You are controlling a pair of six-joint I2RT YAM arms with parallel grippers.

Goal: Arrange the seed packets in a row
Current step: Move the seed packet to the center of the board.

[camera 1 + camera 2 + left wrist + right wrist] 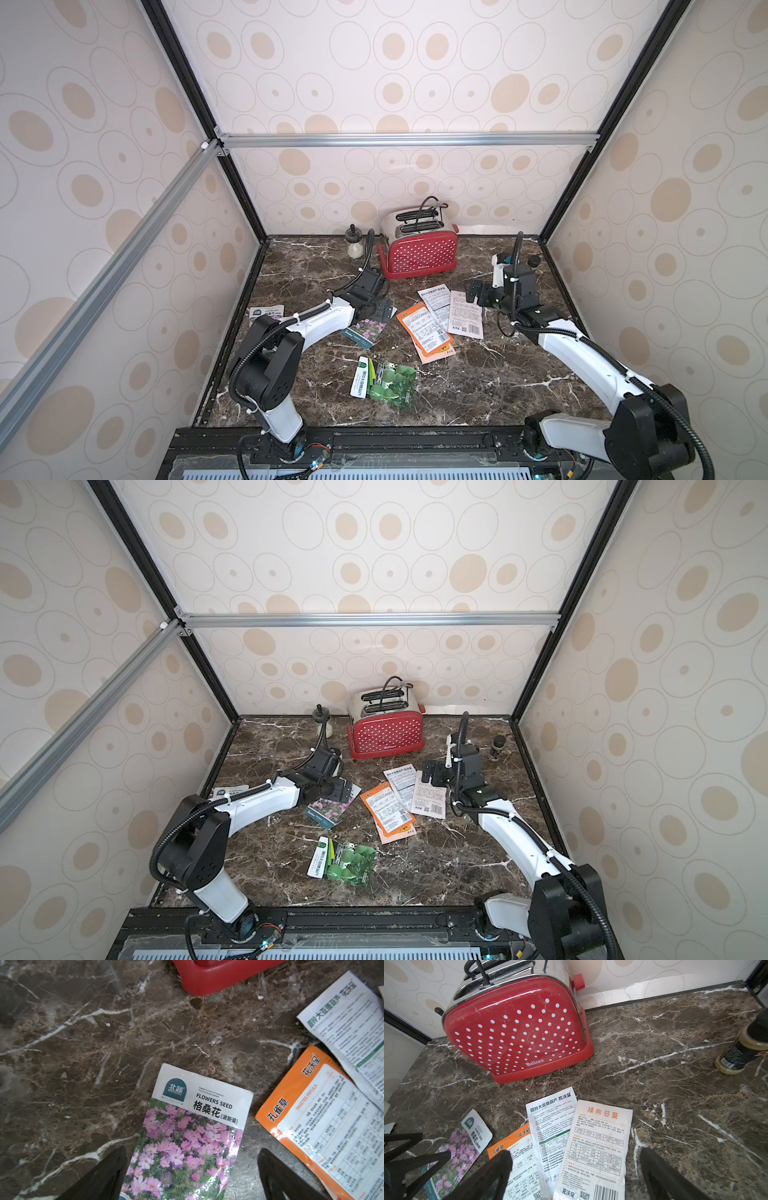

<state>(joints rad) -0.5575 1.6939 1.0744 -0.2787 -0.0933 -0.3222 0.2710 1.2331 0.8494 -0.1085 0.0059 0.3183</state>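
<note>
toaster (422, 251): red, white-dotted, back centre | jar (354, 247): beside toaster | bottle (497, 748): back right

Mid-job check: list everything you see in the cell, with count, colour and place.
purple-flower packet: one, pink-purple, left of centre.
part-hidden packet: one, white with teal logo, left edge, behind the left arm.
green packet: one, green, front centre, alone.
orange-backed packets: two, orange, centre, overlapping.
white-backed packets: two, white, right of centre, overlapping.
toaster: one, red with white dots, back centre.
jar: one, pale with black lid, left of toaster.
bottle: one, dark cap, back right.
countertop: one, brown marble.
left gripper: one, black, open above the purple-flower packet.
right gripper: one, black, open above the white-backed packets.
</note>
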